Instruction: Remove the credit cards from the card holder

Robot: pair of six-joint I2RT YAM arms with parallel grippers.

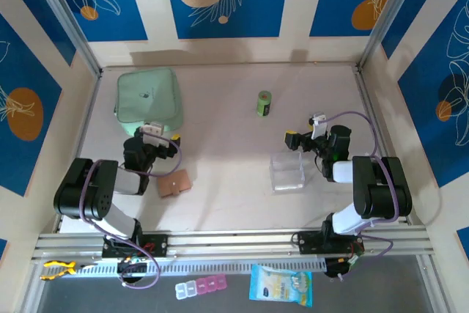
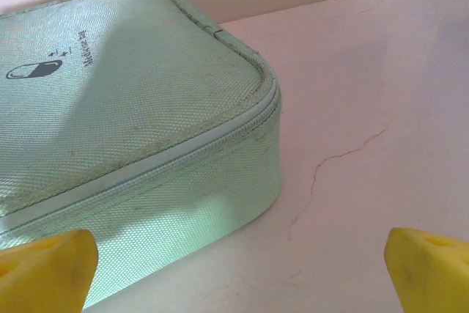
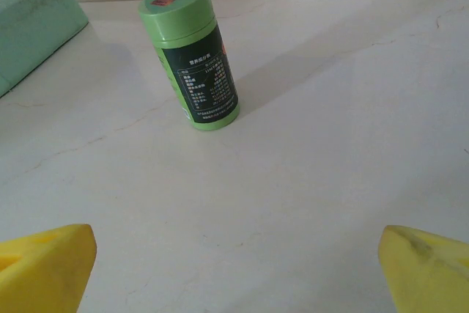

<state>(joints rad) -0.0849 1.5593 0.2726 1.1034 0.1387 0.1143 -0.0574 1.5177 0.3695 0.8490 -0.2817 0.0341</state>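
Item: card holder (image 1: 174, 182), tan, small and flat, lying on the table (image 1: 234, 144) toward its near left, outer face up. Its slightly longer axis runs roughly left to right with a mild tilt. No credit cards are on view, so they are judged to be still inside. Tool, left: left gripper (image 1: 149, 137), its yellow fingertips (image 2: 44, 269) spread wide with nothing between them. It points away from the bases at the mint-green zip case (image 1: 148, 97), which lies just ahead of it. Tool, right: right gripper (image 1: 293, 140), likewise spread wide and holding nothing. It faces the upright green canister (image 3: 192, 56), with the clear plastic box (image 1: 287, 171) near its own side. Governing relation: the card holder sits behind and to the right of the left gripper's tips, near that arm's wrist and on the base side, out of the left wrist camera's forward view. It lies well apart from the right gripper. Judgement: the left arm is much the nearer, but it would have to draw back and turn down towards the holder before its jaws could straddle it.
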